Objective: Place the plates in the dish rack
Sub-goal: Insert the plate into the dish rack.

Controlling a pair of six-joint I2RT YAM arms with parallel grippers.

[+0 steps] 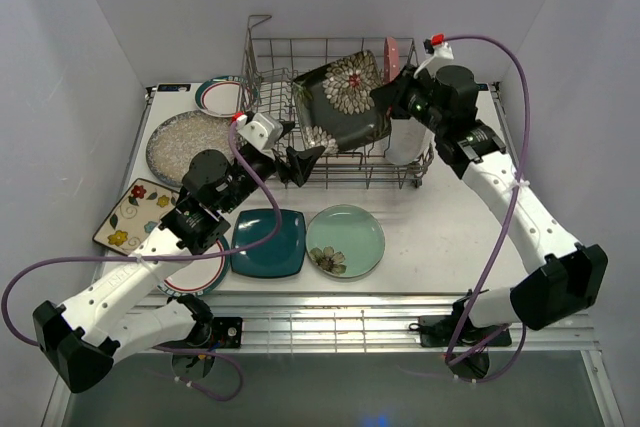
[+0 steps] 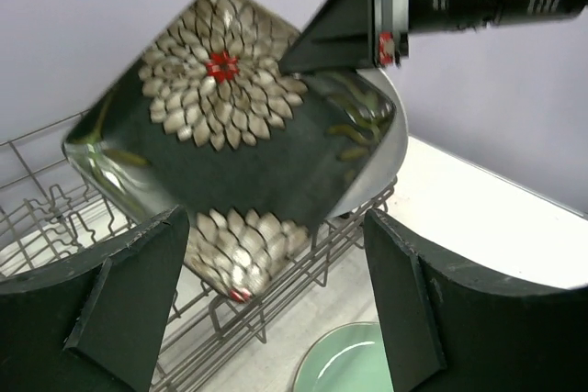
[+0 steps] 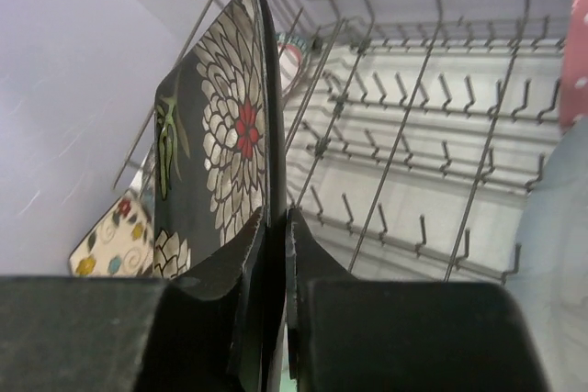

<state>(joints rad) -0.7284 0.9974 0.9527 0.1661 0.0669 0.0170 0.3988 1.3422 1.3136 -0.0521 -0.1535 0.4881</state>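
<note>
Right gripper holds tilted black plate (image 1: 345, 97).

This is a robotics lab test cell. Plain pale wall panels (image 1: 90, 47) box in a white bench (image 1: 440, 237). Its near edge is a slotted aluminium rail (image 1: 330, 322) carrying two white-and-black robot arms (image 1: 130, 292) that trail loose purple cables (image 1: 480, 39). A grey metal wire dish rack (image 1: 350, 175) is set out on it, and a black floral square plate (image 1: 345, 97) is held in the right gripper.

Left arm (image 1: 112, 292), right arm (image 1: 522, 199): white links, black joints, purple cables (image 1: 485, 39).
</note>
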